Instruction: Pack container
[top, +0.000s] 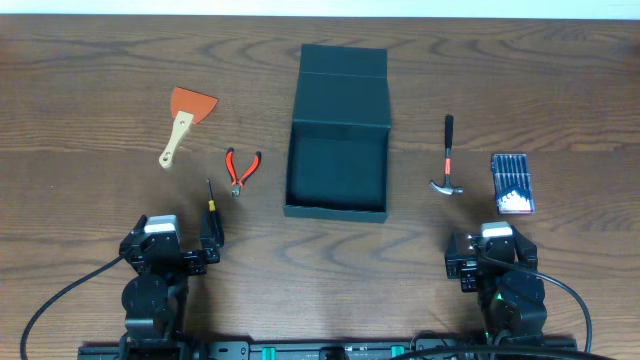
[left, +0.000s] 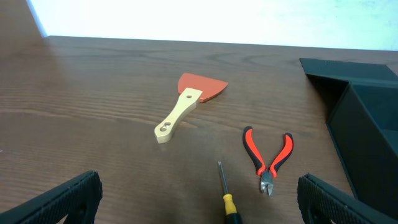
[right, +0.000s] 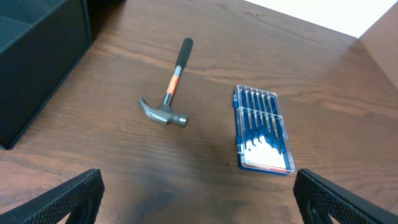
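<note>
The container (top: 337, 212), a dark teal-black box with its flap lid open to the far side, sits at the table's middle; it looks empty inside. Its wall shows in the left wrist view (left: 367, 149) and the right wrist view (right: 37, 62). Left of it lie red-handled pliers (top: 241, 170) (left: 268, 155), a yellow-handled screwdriver (top: 211, 198) (left: 227, 196) and an orange scraper (top: 186, 120) (left: 186, 106). Right of it lie a hammer (top: 447, 160) (right: 169, 93) and a blue case of small screwdrivers. My left gripper (left: 199, 202) and right gripper (right: 196, 202) are open and empty near the front edge.
The wooden table's far edge runs along the top of the overhead view. Black cables trail from both wrists at the front edge (top: 60, 300).
</note>
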